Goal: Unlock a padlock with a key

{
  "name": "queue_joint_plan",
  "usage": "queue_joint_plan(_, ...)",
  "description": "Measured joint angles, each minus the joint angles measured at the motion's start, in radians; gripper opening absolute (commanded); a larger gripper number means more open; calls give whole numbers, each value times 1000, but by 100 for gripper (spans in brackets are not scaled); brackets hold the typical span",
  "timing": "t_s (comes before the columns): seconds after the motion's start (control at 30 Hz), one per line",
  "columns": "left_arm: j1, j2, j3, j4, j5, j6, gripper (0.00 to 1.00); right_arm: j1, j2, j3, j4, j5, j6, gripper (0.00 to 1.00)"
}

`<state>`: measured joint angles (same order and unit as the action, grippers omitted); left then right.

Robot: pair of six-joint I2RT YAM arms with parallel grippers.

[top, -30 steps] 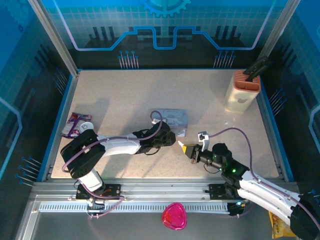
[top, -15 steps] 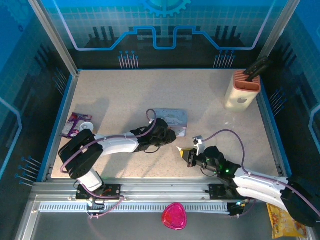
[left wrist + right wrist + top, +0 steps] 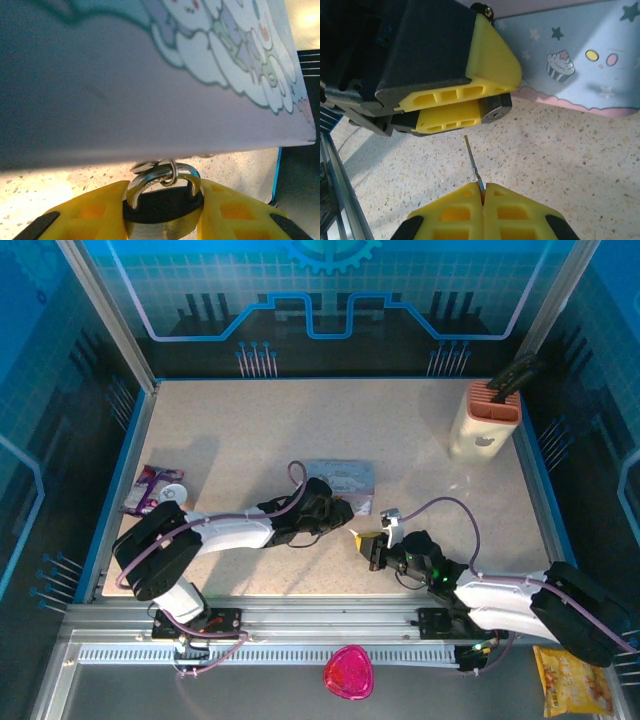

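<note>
left end effector (image 3: 163, 199): clamped on padlock (image 3: 160, 212), shackle toward tin (image 3: 150, 75), keyhole end facing key (image 3: 473, 161) | right end effector (image 3: 484, 192): pinched shut on key, blade aimed at padlock, tip just short | over tabletop (image 3: 570, 160)

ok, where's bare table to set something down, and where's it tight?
Free: the far table strip behind the tin, from the purple packet across to the cream holder. Crowded: in front of the tin, where left pincer and right pincer meet.
</note>
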<state>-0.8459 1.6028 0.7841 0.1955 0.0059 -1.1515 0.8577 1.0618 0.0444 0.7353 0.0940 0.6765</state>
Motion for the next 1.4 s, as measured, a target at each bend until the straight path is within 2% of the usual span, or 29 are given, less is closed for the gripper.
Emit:
queue_joint_plan(1.0, 2, -58, -63, 67, 21, -82, 11, 4, 288, -25, 380, 53, 10, 0)
queue_joint_plan(1.4, 5, -58, -69, 89, 14, -106, 11, 8, 303, -28, 420, 89, 23, 0)
